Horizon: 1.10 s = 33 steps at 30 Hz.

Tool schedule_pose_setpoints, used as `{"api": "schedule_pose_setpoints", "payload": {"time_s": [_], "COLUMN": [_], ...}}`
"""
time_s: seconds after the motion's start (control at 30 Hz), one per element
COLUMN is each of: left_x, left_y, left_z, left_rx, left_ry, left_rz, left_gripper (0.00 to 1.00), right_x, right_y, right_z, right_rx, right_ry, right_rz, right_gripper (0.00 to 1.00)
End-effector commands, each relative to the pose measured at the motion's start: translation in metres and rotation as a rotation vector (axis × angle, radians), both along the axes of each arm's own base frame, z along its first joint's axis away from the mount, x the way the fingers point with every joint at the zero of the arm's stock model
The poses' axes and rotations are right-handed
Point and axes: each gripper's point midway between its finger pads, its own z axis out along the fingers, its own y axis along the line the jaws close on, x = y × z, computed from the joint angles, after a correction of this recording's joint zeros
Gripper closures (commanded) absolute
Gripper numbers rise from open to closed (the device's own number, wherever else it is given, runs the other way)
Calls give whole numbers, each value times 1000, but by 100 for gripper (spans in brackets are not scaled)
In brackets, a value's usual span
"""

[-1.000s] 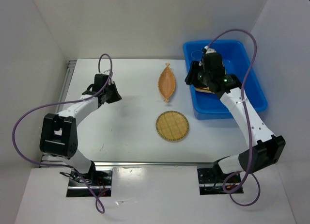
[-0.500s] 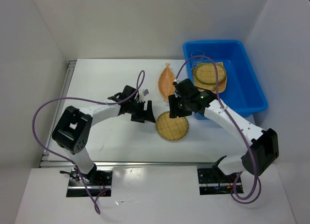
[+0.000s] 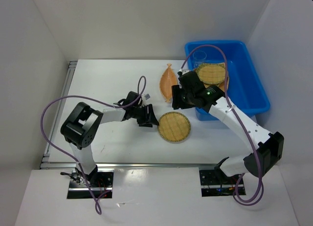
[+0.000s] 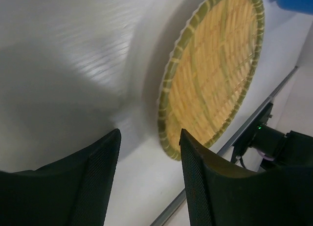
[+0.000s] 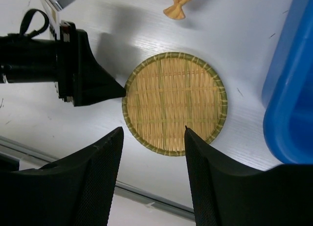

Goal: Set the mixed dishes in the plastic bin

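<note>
Round tray [image 3: 173, 126]: lies flat on the table [image 3: 107, 84], near and left of the bin, not yet inside it.
Leaf tray [image 3: 168, 82]: also on the table, farther back, just beside the bin's left wall.
Plastic bin [image 3: 254, 96]: at the far right; it already holds stacked woven trays [image 3: 211, 74] and a clear cup [image 3: 199, 55] in its far-left corner.
Left jaws: low at the round tray's left rim, parted and empty; the wrist view shows the rim just ahead of the gap.
Right jaws: above the table between the two loose trays, about half open, holding nothing, looking down on the round tray.
Step in hand: probably the pickup of the round tray, with only the left jaws closing on it.
Doing it well: a flat tray offers only its thin rim. One finger should slide under the edge, the other over it, closing only once the rim sits deep in the gap.
Risk: pushing sideways would skate the tray across the table; only one arm should take it, as the two are close.
</note>
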Motion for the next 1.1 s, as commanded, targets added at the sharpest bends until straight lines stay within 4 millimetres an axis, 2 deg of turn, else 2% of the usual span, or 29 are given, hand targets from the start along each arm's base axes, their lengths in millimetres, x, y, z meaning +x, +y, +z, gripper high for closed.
{"api": "schedule_pose_setpoints", "payload": {"time_s": [0.0, 0.03, 0.1, 0.13, 0.2, 0.33, 0.37, 0.43, 0.47, 0.53, 0.57, 0.63, 0.67, 0.73, 0.77, 0.83, 0.9, 1.0, 1.07], "left_x": [4, 10, 5, 8, 8, 13, 13, 16, 20, 25, 30, 35, 39, 43, 51, 50, 56, 55, 51], "left_y": [-22, -25, -32, -34, -38, -38, -36, -33, -32, -28, -28, -23, -16, -9, 4, 20, 36, 43, 40], "left_z": [-2, -1, -5, -6, -8, -12, -15, -10, -5, 9, 20, 42, 46, 68, 72, 79, 94, 117, 127], "left_rx": [-50, -56, -57, -64, -63, -50, -33, -12, -5, 20, 21, 20, 22, -26, -32, -30, -39, -69, -101], "left_ry": [-10, -22, -13, -13, -11, 0, 7, -10, -31, -80, -119, -160, -171, -178, -172, -177, -202, -238, -240], "left_rz": [-14, 1, -15, -8, -1, 21, 30, 41, 44, 51, 41, 45, 56, 57, 87, 108, 149, 157, 146], "left_gripper": [40, 41, 45, 48, 58, 82, 88, 100, 100, 100, 100, 100, 100, 100, 100, 100, 100, 100, 100], "right_x": [8, 8, 8, 9, 7, 0, -3, -6, -12, -13, -18, -14, -13, -4, 0, 9, 14, 21, 24], "right_y": [-12, -16, -18, -21, -22, -27, -27, -22, -18, -9, -7, 0, 1, 5, 3, -4, -7, -2, 2], "right_z": [21, 20, 24, 24, 30, 18, 9, 5, -6, -14, -26, -29, -24, -17, -5, -5, -5, -7, -10], "right_rx": [-30, -37, -35, -29, -11, 5, -3, 26, 51, 90, 125, 185, 215, 270, 290, 281, 275, 287, 303], "right_ry": [-63, -54, -68, -65, -78, -37, -14, -5, 39, 52, 96, 81, 55, -4, -50, -76, -81, -95, -95], "right_rz": [-42, -51, -58, -75, -82, -96, -90, -79, -50, -11, 21, 55, 76, 88, 83, 52, 35, 44, 47], "right_gripper": [41, 41, 40, 40, 40, 40, 40, 38, 36, 36, 36, 34, 34, 32, 31, 31, 31, 31, 31]}}
